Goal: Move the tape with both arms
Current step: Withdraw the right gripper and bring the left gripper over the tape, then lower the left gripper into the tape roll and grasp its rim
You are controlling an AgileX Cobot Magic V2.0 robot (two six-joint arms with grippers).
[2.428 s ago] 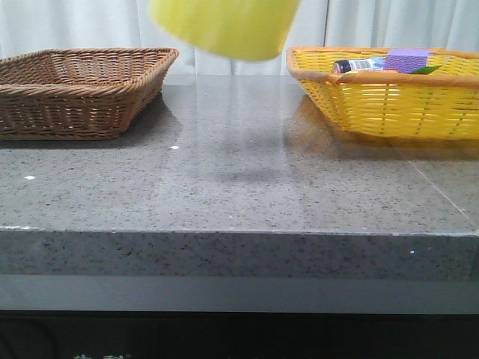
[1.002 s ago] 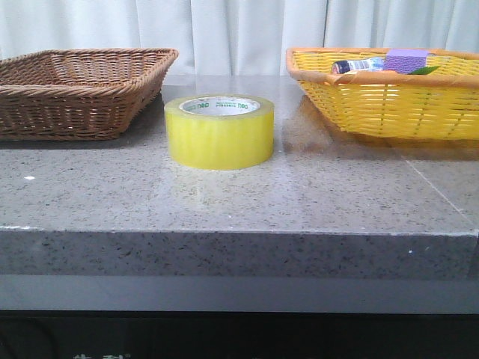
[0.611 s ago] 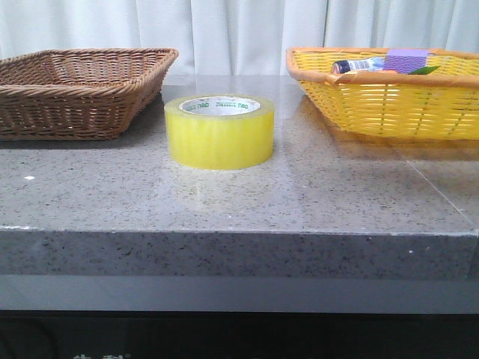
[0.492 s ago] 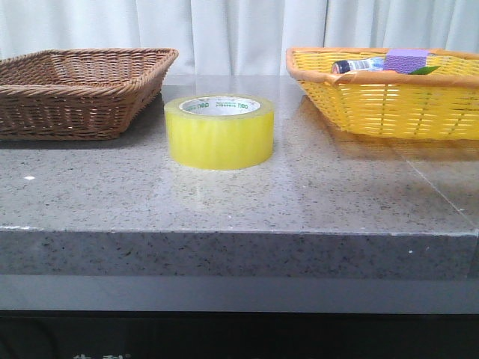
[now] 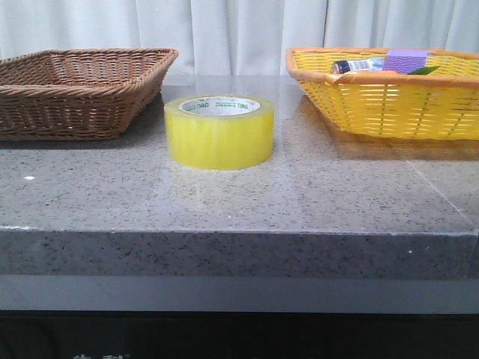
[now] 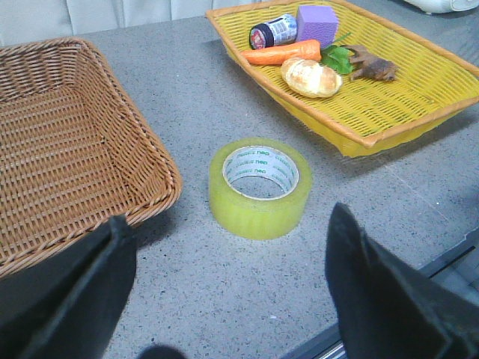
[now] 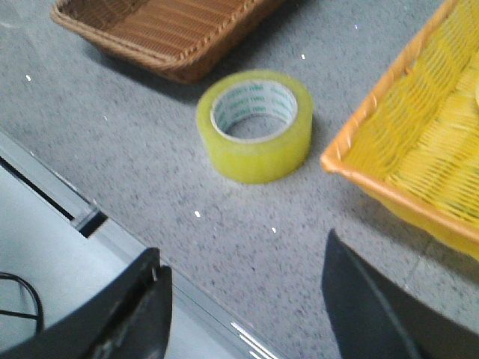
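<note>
tape sits flat on the surface, nobody holding it
tape (image 5: 219, 132) between brown basket (image 5: 78, 90) and yellow basket (image 5: 389, 93); left gripper (image 6: 224, 299) and right gripper (image 7: 247, 314) jaws apart.

tape (image 5: 219, 133): see-through yellow plastic, smooth and shiny; flat top ring looks like pale paper with green print
table (image 5: 224, 202): grey speckled stone, smooth, a bit shiny
brown basket (image 5: 78, 90): woven wicker, rough and matt
yellow basket (image 5: 389, 97): woven strips, look like plastic, a little shiny
fingers (image 6: 378, 295): black, matt, look like plastic
curtain (image 5: 232, 26): white cloth, soft folds
purple block (image 6: 317, 24): matt, looks like foam
</note>
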